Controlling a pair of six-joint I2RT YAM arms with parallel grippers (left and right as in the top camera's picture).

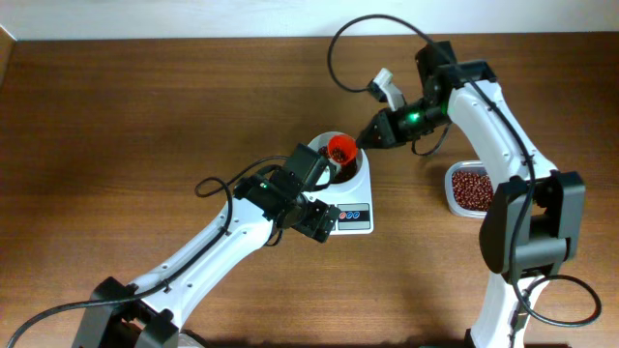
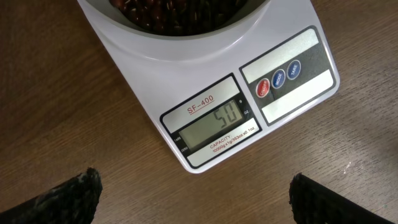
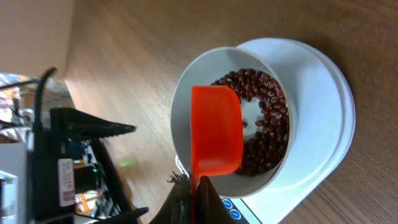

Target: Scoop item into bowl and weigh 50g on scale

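Note:
The white bowl [image 1: 350, 169] [image 3: 186, 106] [image 2: 186, 31] stands on the white scale [image 1: 353, 208] [image 2: 205, 106] [image 3: 323, 93], with red-brown beans [image 3: 270, 124] [image 2: 168, 12] in it. The display reads 50. My right gripper [image 1: 372, 135] [image 3: 196, 193] is shut on the handle of an orange scoop [image 1: 339, 149] [image 3: 214, 130], held over the bowl, tipped on its side. My left gripper [image 1: 314, 217] [image 2: 193, 202] is open and empty, hovering just in front of the scale's display.
A clear plastic tub [image 1: 450, 188] holding more beans [image 1: 472, 187] stands to the right of the scale, beside the right arm's base. A black cable loops over the table at the back right.

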